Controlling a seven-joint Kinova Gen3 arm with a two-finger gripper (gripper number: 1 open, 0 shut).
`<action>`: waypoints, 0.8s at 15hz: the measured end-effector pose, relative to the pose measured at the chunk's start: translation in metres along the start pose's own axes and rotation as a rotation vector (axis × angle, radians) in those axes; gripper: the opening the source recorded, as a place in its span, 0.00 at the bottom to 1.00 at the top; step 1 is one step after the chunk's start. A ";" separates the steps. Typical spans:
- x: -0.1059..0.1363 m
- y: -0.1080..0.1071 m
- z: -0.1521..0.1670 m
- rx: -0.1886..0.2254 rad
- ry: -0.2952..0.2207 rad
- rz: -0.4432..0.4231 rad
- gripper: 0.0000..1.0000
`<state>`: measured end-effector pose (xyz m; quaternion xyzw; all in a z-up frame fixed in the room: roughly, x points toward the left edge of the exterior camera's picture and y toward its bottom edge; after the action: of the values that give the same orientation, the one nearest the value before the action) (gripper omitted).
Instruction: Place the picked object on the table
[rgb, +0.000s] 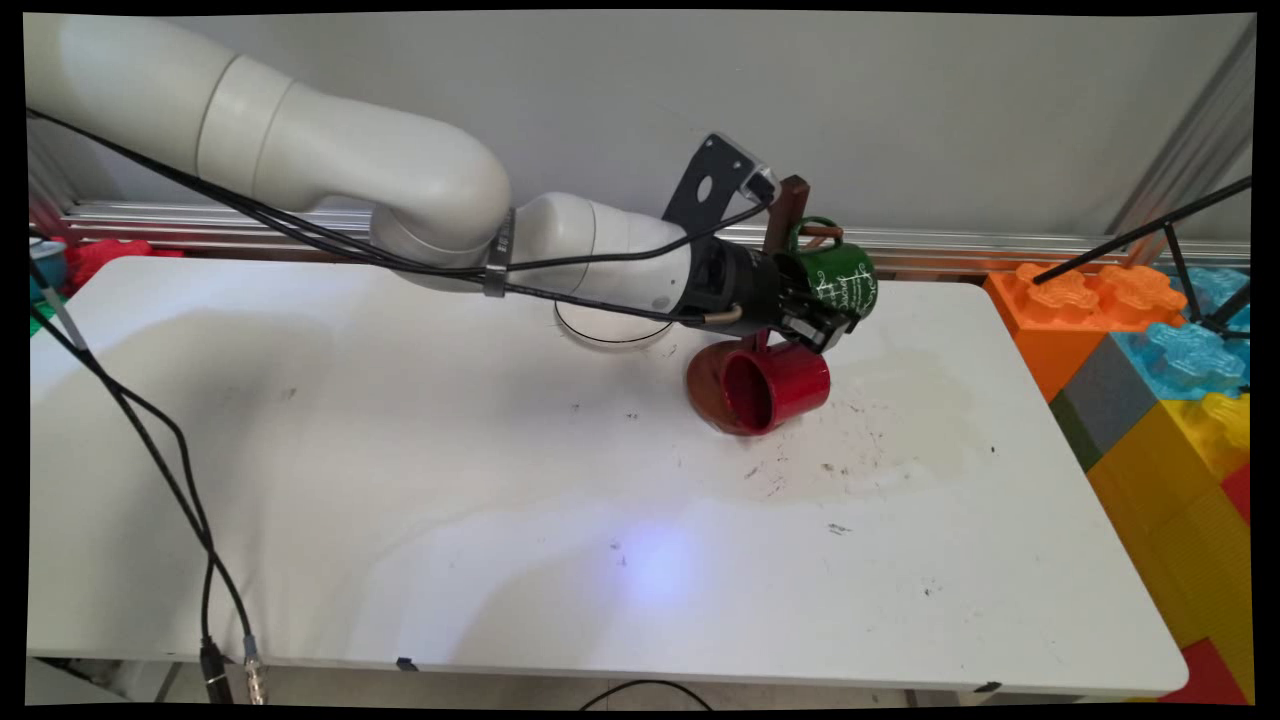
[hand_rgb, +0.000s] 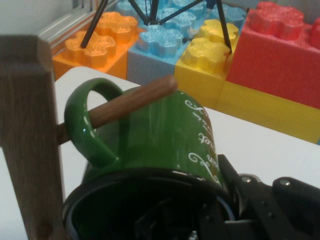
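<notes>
Gripping the rim of a green mug (rgb: 838, 280), the black gripper (rgb: 822, 318) sits right of center in the upper half of the main view, at the end of the white arm (rgb: 400, 180) that reaches in from the upper left. In the hand view the mug (hand_rgb: 165, 135) fills the lower middle of the frame, its dark mouth toward the camera, with one finger (hand_rgb: 250, 195) on the outside of its wall at lower right; the other finger cannot be made out clearly, apparently inside the mouth. White lettering runs across the mug's side. Its handle (hand_rgb: 87, 125) is threaded over a wooden peg (hand_rgb: 132, 102) that slants up from a brown wooden post (hand_rgb: 27, 140) at the left edge of the hand view, so the mug hangs on the mug stand (rgb: 790, 215) while the gripper has hold of it. Just below the gripper in the main view, a red mug (rgb: 772, 388) hangs by its handle with its opening facing lower left, above the stand's round brown base (rgb: 705, 385). A white round dish with a thin black rim sits on the white table (rgb: 400, 480) just left of the wrist, partly hidden by it. Black cables (rgb: 150, 440) trail down the left side of the frame. Large toy blocks (rgb: 1150, 360) in orange, blue, yellow and red are stacked beyond the table's right edge.
</notes>
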<state>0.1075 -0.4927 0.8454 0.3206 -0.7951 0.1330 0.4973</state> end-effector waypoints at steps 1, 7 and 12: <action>0.001 0.000 -0.002 -0.004 0.004 0.002 0.00; 0.007 0.006 -0.018 -0.034 0.023 0.015 0.00; 0.012 0.012 -0.032 -0.066 0.037 0.031 0.00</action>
<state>0.1188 -0.4710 0.8722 0.2891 -0.7947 0.1202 0.5201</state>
